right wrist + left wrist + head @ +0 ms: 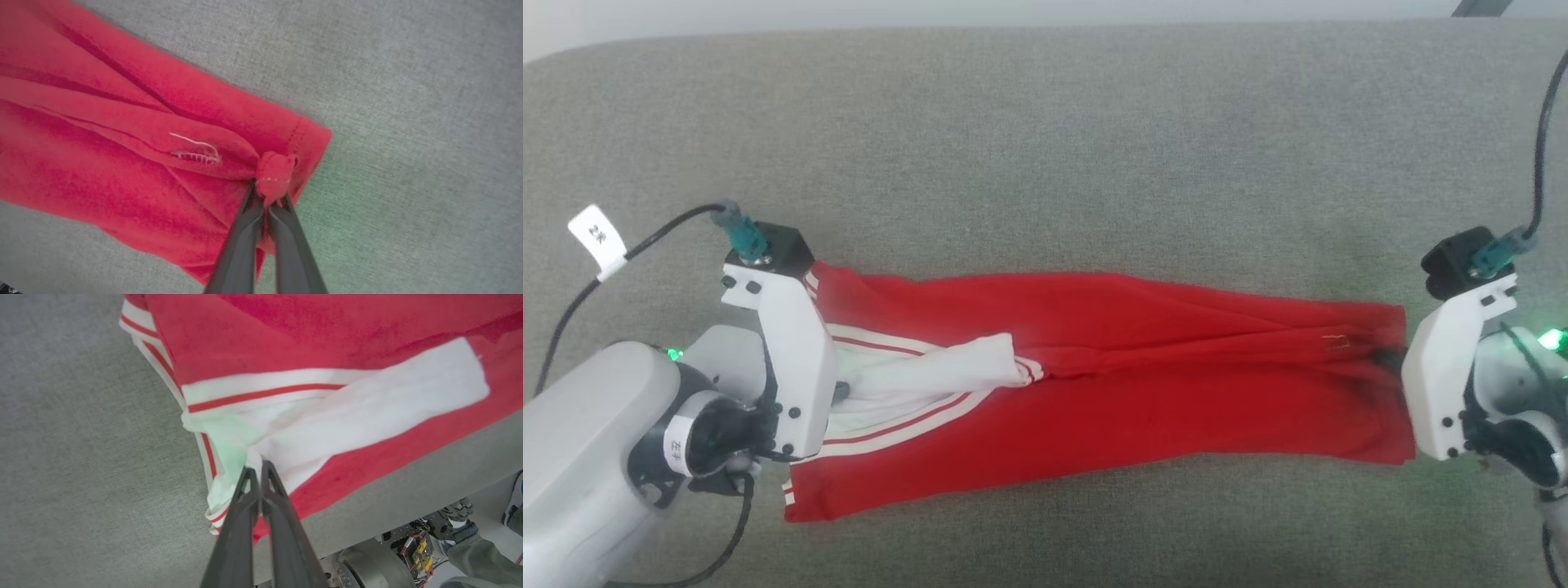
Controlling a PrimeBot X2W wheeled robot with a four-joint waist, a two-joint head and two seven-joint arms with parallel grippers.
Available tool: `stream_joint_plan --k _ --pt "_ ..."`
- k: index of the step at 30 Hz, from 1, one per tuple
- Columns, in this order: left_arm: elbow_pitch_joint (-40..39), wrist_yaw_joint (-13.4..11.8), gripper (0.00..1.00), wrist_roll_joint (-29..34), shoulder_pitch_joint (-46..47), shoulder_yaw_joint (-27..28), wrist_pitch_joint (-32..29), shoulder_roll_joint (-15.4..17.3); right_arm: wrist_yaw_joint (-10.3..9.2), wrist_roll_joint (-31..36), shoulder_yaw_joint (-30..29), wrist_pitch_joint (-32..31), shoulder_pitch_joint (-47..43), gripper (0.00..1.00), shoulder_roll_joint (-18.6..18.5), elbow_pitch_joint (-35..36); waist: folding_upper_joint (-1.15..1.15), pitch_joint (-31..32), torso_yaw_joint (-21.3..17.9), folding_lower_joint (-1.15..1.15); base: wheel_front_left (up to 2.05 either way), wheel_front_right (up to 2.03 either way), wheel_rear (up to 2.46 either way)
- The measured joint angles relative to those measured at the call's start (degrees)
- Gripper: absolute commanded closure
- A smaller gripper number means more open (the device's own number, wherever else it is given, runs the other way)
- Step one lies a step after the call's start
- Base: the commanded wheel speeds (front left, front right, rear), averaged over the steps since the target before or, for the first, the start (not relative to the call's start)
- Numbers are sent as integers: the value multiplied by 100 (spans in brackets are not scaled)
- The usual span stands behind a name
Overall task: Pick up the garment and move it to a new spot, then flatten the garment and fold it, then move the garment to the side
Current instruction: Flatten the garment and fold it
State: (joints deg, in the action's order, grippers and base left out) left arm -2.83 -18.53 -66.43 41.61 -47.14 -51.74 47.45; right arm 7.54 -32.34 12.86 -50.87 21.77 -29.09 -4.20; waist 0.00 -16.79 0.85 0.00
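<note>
Red jersey-style shirt (1143,359) with short white sleeves and white-and-red striped trim: lies lengthwise across the grey fabric-covered bench (1045,147), near its front edge, drawn out between both arms. Striped-trim and sleeve end at the robot's left, hem end at its right. One white sleeve (956,367) lies folded across the red body. Left end effector (255,470): closed, pinching white cloth at the sleeve end. Right end effector (267,195): closed, pinching a bunched bit of red hem, beside a short loose white thread (196,149). Long creases run along the red cloth toward the right grip.
</note>
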Motion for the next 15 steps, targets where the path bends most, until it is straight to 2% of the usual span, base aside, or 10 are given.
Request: stream_joint_plan --k 1,2,3,4,9,15 --pt "118 34 82 -1 -33 2 65 -40 0 25 33 5 -5 86 23 -13 0 21 -1 0 0 0 0" --pt "211 81 61 -7 -56 7 132 -79 0 36 56 55 -5 45 40 -13 0 43 -3 0 0 0 0" --pt "299 120 39 -13 -73 18 222 -123 0 42 75 85 -4 0 62 -26 0 69 -5 0 0 0 0" --pt "374 170 0 -12 -90 29 305 -152 0 43 102 98 -4 0 79 -42 0 98 -6 0 0 0 0" --pt "556 330 0 -21 -236 68 612 -248 0 -1 125 155 -11 0 119 -59 0 247 0 0 0 0 0" --pt "543 588 0 180 -513 183 1436 -244 0 -31 -9 285 -149 0 118 -27 0 524 39 0 0 0 0"
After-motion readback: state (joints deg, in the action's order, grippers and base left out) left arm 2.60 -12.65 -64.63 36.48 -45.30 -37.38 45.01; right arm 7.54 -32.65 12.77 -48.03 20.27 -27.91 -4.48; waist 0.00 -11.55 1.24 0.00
